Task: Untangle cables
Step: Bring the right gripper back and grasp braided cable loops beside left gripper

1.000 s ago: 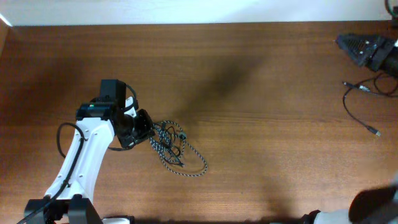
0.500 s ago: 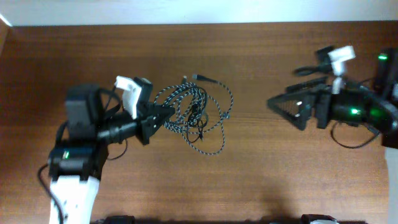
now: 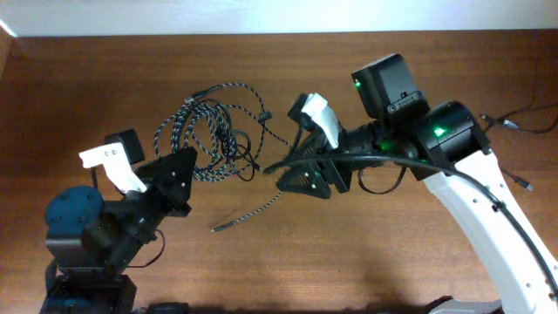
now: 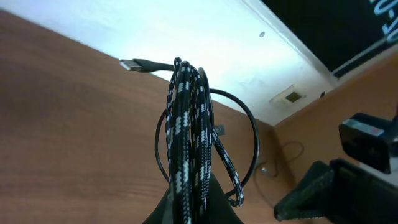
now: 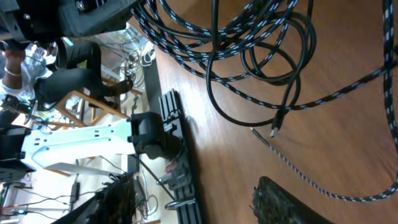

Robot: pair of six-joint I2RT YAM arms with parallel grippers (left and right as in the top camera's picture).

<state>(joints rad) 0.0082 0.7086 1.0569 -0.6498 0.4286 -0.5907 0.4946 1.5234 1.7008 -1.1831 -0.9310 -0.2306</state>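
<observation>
Right claw (image 3: 292,179): closing in since earlier, jaws gaping.
Left claw (image 3: 187,161): clamping cables (image 3: 209,131) aloft.
Risk: careless tugging cinching them tighter.

The overhead camera looked straight down on the bench (image 3: 87,78); both wrist cameras sat close, sharing the cables (image 4: 185,149).

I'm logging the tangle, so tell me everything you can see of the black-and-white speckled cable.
The speckled cable is a black-and-white braided cord, gathered into several loose loops that hang down from the left claw, which pinches them at the top. A thin black cable loops through the bundle. One plug end juts out at the bottom; a free tail trails away, ending in a small plug.
</observation>
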